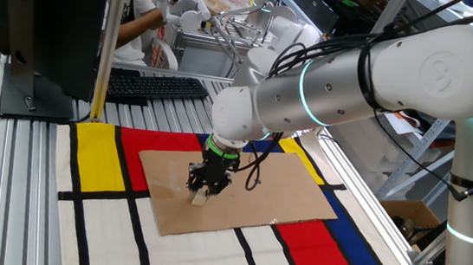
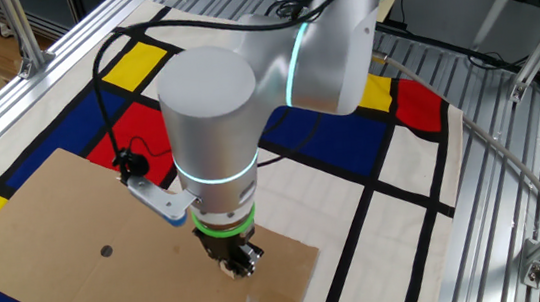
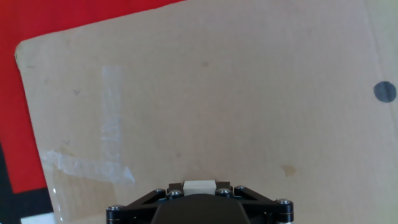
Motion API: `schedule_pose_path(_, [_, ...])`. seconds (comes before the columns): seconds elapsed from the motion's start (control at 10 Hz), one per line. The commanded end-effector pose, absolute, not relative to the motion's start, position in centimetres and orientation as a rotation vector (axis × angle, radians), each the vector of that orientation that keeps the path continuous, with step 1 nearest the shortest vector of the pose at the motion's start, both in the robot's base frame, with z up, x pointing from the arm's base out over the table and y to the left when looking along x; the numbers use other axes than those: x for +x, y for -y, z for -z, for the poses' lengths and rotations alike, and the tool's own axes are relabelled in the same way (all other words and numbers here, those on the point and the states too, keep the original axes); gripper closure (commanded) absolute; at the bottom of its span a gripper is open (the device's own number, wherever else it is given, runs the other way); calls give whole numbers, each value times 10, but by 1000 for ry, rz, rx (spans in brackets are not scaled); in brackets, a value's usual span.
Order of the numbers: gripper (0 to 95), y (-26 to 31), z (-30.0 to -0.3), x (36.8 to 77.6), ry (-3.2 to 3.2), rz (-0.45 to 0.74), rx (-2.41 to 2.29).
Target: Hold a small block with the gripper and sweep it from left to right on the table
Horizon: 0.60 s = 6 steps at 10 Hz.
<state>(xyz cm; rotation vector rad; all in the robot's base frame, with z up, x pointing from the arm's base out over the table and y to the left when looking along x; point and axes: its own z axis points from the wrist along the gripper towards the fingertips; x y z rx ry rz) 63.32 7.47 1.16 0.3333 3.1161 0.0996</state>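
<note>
I have the end effector (image 1: 202, 192) pointed straight down over the brown cardboard sheet (image 1: 283, 193), its fingers clamped on the small block (image 1: 200, 200). In one fixed view the pale cube shows just under the black fingertips, at the lower left part of the cardboard, low enough that I judge it touches or nearly touches the sheet. In the hand view the small block (image 3: 199, 185) sits at the bottom centre of the frame, pinched between the two finger mounts, with bare cardboard filling most of the rest.

The hold makes sense to me: the cube is far smaller than the claw, so a vertical pinch keeps its underside free to slide, and the flat cardboard gives it a smooth track across the counter (image 1: 24, 173), rather than the slats. In the other fixed view the bulky wrist hides most of the end effector (image 2: 239, 262), and I cannot make out the block there.

Counting: one arm, one end effector, one block, one cardboard sheet, one dark dot mark (image 3: 385, 91) at the right edge of the hand view, and two strips of clear tape (image 3: 112, 124) on the cardboard at left.
</note>
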Motion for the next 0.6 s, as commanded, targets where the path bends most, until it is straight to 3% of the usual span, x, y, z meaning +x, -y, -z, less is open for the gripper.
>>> schedule_pose_path(0.1, [950, -74, -9, 632, -3125, -104, 335])
schedule_pose_path(0.6, [950, -74, -9, 632, -3122, -118, 343])
